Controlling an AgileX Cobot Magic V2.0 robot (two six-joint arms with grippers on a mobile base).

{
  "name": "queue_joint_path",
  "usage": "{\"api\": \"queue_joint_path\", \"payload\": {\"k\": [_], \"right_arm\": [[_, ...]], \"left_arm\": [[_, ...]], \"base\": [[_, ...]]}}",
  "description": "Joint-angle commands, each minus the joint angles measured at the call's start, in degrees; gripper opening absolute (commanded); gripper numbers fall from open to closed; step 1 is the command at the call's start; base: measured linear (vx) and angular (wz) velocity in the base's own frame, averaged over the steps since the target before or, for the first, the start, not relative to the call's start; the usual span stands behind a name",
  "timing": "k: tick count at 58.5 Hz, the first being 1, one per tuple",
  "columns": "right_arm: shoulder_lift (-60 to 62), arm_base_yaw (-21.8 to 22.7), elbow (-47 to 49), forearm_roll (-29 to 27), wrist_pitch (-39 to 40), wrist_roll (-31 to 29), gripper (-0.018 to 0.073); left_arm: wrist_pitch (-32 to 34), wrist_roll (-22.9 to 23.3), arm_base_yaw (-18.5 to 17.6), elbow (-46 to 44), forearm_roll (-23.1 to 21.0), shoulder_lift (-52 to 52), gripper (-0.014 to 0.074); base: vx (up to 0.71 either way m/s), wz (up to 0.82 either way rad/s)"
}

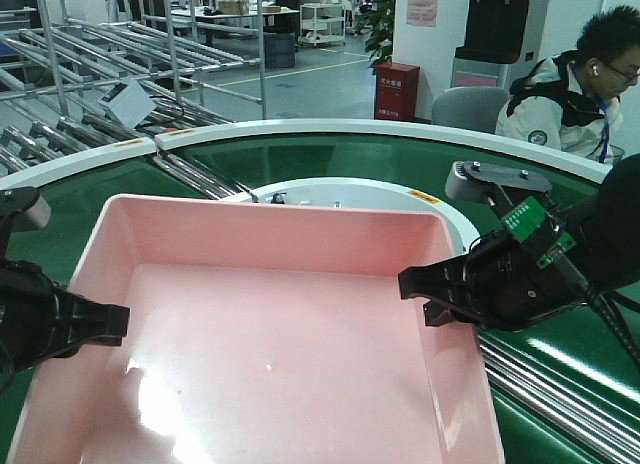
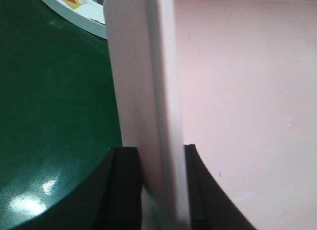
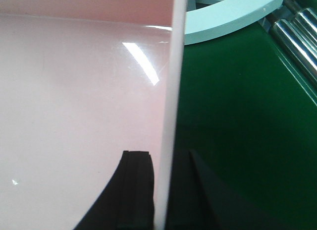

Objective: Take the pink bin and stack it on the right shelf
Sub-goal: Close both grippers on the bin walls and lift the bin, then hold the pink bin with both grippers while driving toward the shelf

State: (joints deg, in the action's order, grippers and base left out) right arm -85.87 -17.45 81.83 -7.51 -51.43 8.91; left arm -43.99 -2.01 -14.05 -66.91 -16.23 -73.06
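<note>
Two-armed, holds the pink bin (image 1: 270,334) low in front, over the green conveyor belt (image 1: 400,159): wide, shallow, pale, with smooth sloping walls and a plain rim. Pinches the left wall between the jaws of the left gripper (image 1: 115,324) and the right wall between those of the right gripper (image 1: 418,296). Shows only glare on the bare glossy floor inside.

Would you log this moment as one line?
left gripper: shut on pink bin left wall | right gripper: shut on right wall | conveyor beneath
</note>
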Motion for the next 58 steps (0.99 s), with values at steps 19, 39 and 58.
{"api": "queue_joint_path", "payload": {"k": [19,39,58], "right_arm": [[2.25,0.34,2.13,1.34,4.13,-1.24,-0.0009],[2.25,0.34,2.13,1.34,4.08,-1.24,-0.0009],[2.25,0.34,2.13,1.34,4.13,-1.24,-0.0009]], "left_arm": [[3.75,-1.20,-0.38,-1.89,-1.90,2.55,-0.0001],[3.75,-1.20,-0.38,-1.89,-1.90,2.55,-0.0001],[3.75,-1.20,-0.38,-1.89,-1.90,2.55,-0.0001]], "base": [[-0.07,-0.03],[-0.22,-0.03],[-0.26,0.01]]}}
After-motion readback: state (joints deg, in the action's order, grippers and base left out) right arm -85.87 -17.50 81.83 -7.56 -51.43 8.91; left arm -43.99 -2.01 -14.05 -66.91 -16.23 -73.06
